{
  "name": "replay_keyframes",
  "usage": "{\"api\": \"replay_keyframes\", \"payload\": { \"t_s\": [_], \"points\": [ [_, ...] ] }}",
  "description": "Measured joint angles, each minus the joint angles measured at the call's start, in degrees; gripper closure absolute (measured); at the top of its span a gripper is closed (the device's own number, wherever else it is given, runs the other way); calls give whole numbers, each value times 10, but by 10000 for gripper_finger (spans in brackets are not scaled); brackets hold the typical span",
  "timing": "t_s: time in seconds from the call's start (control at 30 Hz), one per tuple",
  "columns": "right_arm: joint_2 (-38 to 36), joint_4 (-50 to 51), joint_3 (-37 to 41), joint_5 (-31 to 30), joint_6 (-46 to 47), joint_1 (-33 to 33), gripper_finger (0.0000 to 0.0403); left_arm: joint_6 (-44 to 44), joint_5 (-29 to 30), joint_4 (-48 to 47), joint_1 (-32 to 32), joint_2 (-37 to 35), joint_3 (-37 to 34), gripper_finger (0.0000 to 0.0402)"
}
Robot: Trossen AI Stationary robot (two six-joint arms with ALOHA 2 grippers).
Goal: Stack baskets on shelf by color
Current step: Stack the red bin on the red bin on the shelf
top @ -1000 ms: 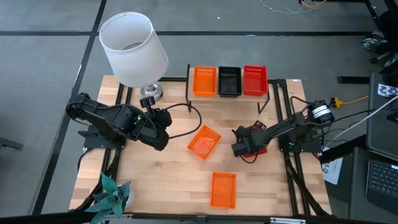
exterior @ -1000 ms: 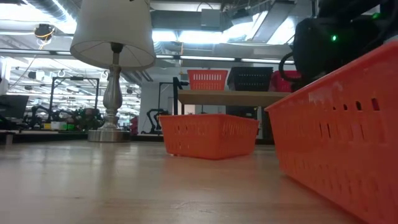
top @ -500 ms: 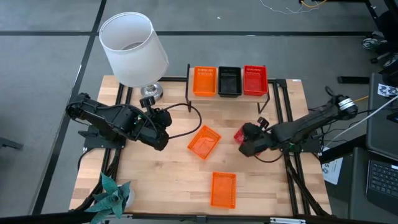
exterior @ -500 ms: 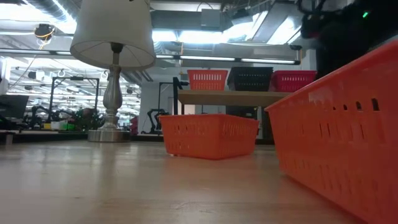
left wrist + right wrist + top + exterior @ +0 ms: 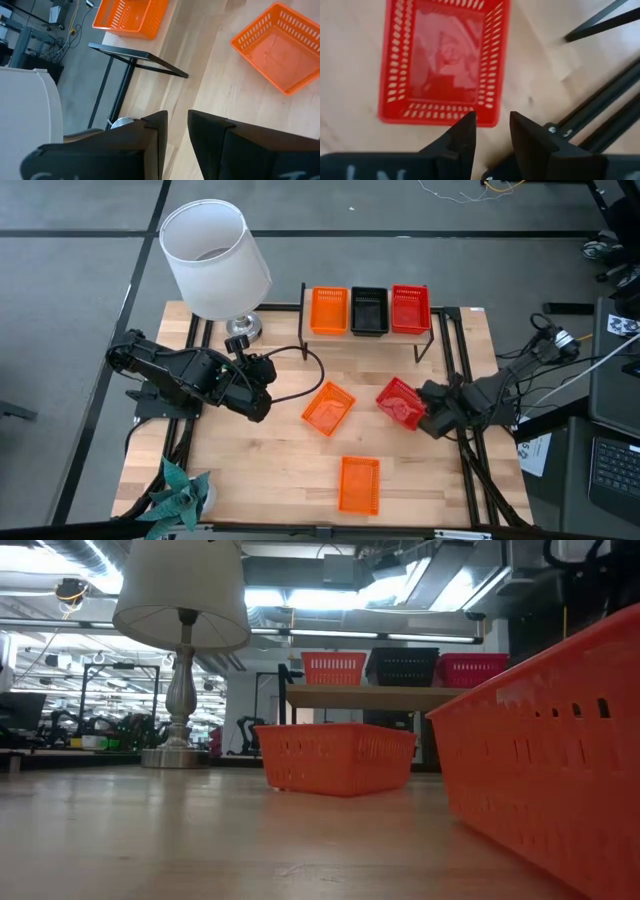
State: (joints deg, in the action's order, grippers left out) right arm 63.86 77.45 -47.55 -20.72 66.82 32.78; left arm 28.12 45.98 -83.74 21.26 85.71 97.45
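Since withdrawn, right pincer [image 5: 432,418] off red basket [image 5: 400,401].

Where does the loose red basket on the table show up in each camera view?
High view: red basket right of centre, beside the right gripper.
Low view: not visible.
Left wrist view: not in it.
Right wrist view: fills the upper left.
Shared landmark: the tilted orange basket, also in low and left wrist views.

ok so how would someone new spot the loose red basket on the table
Start at the shelf along the table's far edge, then come toward the near side from its right end. The red basket lies empty and askew on the bare wood, just off the right end effector. It is the only red one off the shelf.
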Motion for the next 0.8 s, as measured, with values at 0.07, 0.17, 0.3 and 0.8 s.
{"api": "replay_keyframes", "payload": {
  "t_s": [0.07,0.17,0.3,0.8],
  "points": [
    [0,13,0,-24,10,12,283,0,0,0,0,0,0,333],
    [0,30,1,-47,27,17,283,-2,0,0,0,0,0,333],
    [0,34,39,-33,51,17,283,-2,0,0,0,0,0,333],
    [27,-1,48,-17,197,-16,312,2,0,10,0,0,0,333]
  ]
}}
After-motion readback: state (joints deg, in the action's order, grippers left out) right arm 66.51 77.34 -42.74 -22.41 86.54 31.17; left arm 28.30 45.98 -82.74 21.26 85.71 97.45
